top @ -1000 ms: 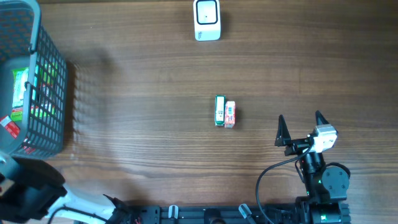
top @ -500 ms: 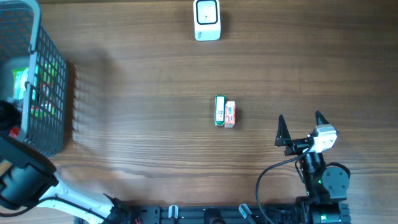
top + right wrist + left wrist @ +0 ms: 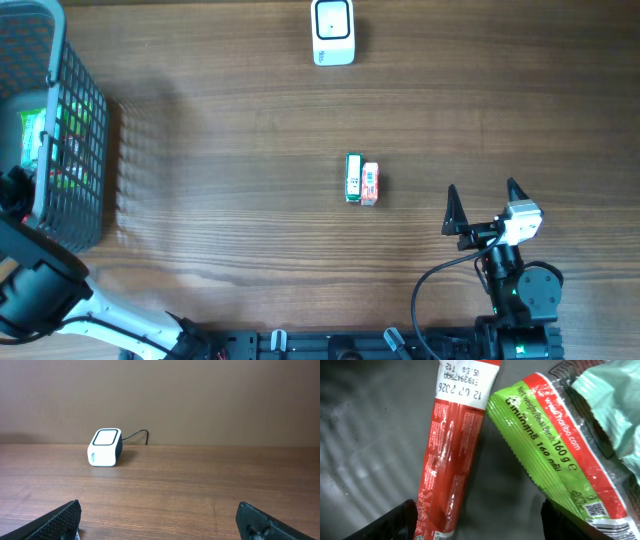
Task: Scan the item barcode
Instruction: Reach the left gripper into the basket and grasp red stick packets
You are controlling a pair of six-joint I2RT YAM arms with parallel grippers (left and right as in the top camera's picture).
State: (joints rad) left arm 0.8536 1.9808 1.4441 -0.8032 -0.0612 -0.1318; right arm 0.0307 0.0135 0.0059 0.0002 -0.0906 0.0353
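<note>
Left wrist: left gripper [image 3: 477, 516] gapes empty above red packet [image 3: 452, 460]. Best centre it, avoiding green bag [image 3: 555, 455] at three o'clock.

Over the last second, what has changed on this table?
The left arm lowered its pincer down into the basket; the left pincer now hangs open over a red packet and a green packet inside. Nothing has been taken hold of. The right pincer, the scanner and the two small boxes stayed put.
</note>
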